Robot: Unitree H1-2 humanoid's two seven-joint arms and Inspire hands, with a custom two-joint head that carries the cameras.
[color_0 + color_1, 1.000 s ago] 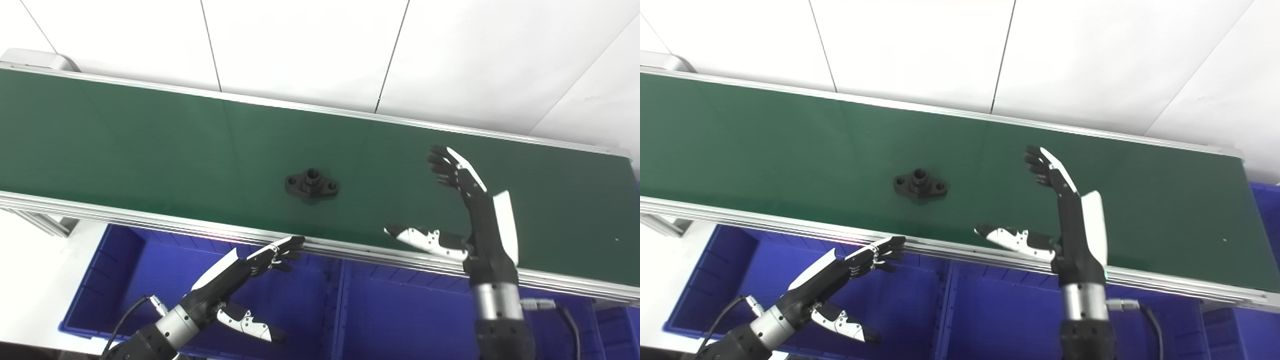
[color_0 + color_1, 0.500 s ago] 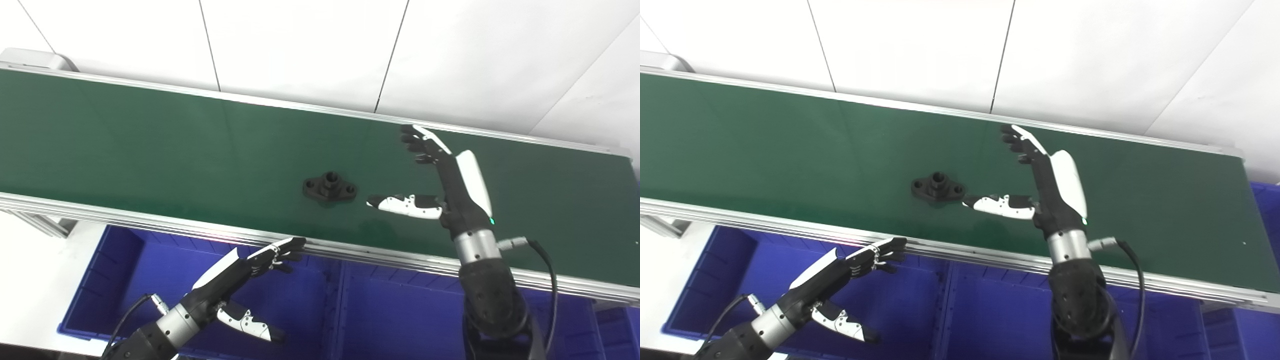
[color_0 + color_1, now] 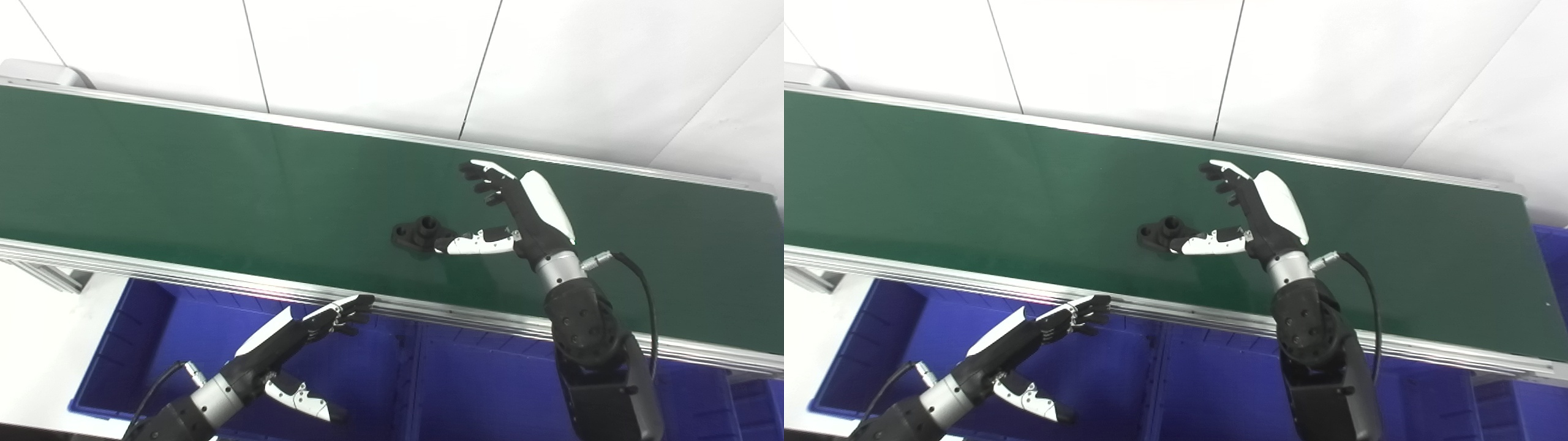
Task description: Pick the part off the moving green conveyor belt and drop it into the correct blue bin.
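A black part (image 3: pixel 415 232) lies on the green conveyor belt (image 3: pixel 184 177), a little right of the frame's centre and closer to the belt's lower rail than to its upper one. The right robot hand (image 3: pixel 508 214) is over the belt just to the right of the part, spread wide and holding nothing: its thumb points left, with the tip at or over the part's right end, while its fingers (image 3: pixel 484 177) reach toward the upper left, well above the part. Whether the thumb actually touches the part cannot be told. The left robot hand (image 3: pixel 288 343) sits in the lower left of the frame, below the belt's lower rail and above a blue bin (image 3: pixel 153 318), also open and empty. A second blue bin (image 3: pixel 490 380) adjoins it to the right.
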